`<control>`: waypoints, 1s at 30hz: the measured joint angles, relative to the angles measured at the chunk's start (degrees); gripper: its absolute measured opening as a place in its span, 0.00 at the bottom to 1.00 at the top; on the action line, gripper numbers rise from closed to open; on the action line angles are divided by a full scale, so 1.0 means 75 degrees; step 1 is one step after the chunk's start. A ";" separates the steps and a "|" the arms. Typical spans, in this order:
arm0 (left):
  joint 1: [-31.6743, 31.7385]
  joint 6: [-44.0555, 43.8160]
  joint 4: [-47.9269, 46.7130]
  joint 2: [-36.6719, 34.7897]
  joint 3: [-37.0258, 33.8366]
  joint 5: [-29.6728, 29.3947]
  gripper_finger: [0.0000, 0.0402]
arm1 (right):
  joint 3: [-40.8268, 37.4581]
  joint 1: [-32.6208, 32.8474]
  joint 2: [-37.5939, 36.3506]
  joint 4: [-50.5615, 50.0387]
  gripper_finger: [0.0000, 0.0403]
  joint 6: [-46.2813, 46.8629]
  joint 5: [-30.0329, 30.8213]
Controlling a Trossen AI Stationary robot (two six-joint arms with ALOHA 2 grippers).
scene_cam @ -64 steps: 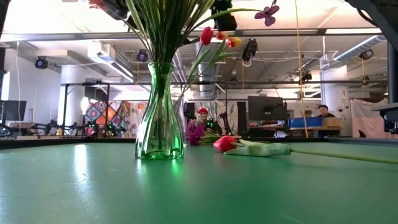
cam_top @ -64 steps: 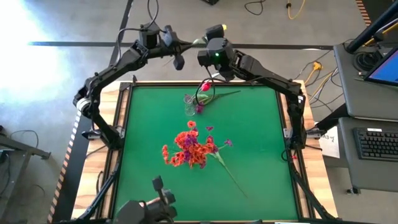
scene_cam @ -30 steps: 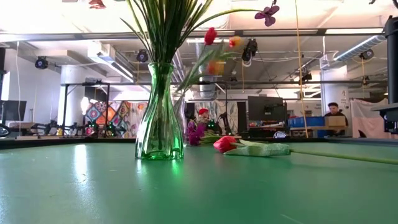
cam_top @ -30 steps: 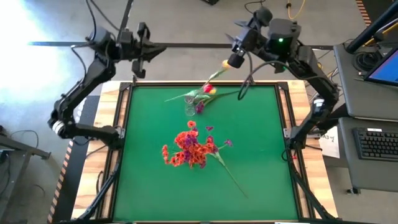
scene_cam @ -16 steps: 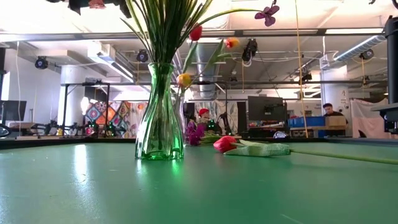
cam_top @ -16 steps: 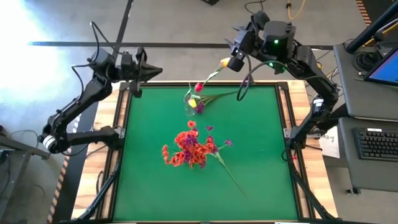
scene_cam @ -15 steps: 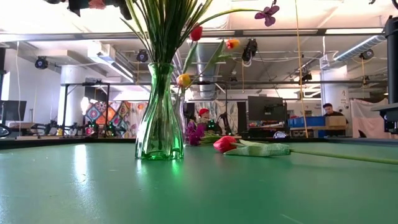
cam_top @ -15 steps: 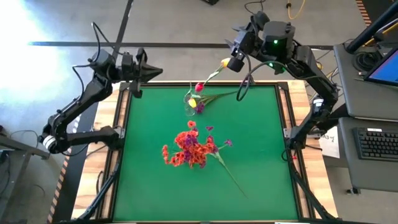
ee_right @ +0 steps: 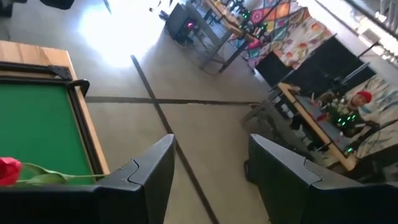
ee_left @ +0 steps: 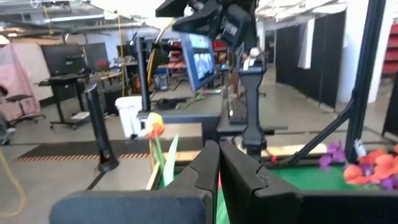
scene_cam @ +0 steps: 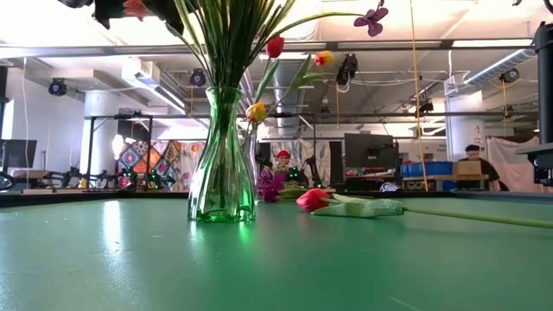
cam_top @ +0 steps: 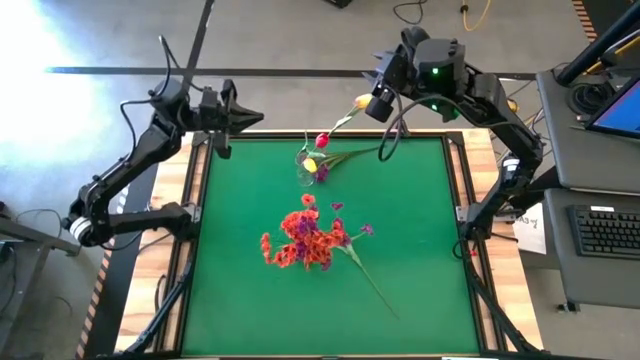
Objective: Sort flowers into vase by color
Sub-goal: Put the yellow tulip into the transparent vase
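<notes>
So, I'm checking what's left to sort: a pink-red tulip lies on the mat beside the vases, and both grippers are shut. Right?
Not quite. The right gripper is open, as the right wrist view shows; only the left gripper is shut. The pink-red tulip does lie on the mat.

A robotics laboratory or workshop in a large industrial hall. The low view shows exposed ceiling ducts [scene_cam: 285, 86], strip lighting, concrete columns [scene_cam: 99, 130] and rows of workbenches carrying monitors [scene_cam: 370, 154], with a seated person [scene_cam: 473, 164] at a far desk. The high view shows a green-topped test table [cam_top: 420, 250] in a black frame on a bare concrete floor, loose cables [cam_top: 430, 10], and a side desk with a keyboard [cam_top: 608, 231]. A colourful patchwork hanging [scene_cam: 143, 160] covers part of one wall.
</notes>
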 joint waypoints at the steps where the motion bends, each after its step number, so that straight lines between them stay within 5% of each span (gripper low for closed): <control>1: 0.0064 0.0148 -0.0140 -0.0009 0.0020 0.0000 0.00 | 0.0000 0.0000 -0.0001 -0.0019 0.49 0.0100 0.0030; 14: 0.1500 0.0892 -0.0963 -0.0020 0.0131 -0.0003 0.00 | 0.0002 0.0000 -0.0026 -0.0040 0.49 0.1682 0.0059; 22: 0.1694 0.3733 -0.1845 0.0340 0.0069 0.0003 0.00 | 0.0003 -0.0003 -0.0017 -0.0020 0.49 0.1754 0.0060; 30: 0.1657 0.6712 -0.2283 0.2077 0.0051 -0.0001 0.06 | 0.0003 -0.0003 -0.0009 -0.0111 0.49 0.1609 0.0055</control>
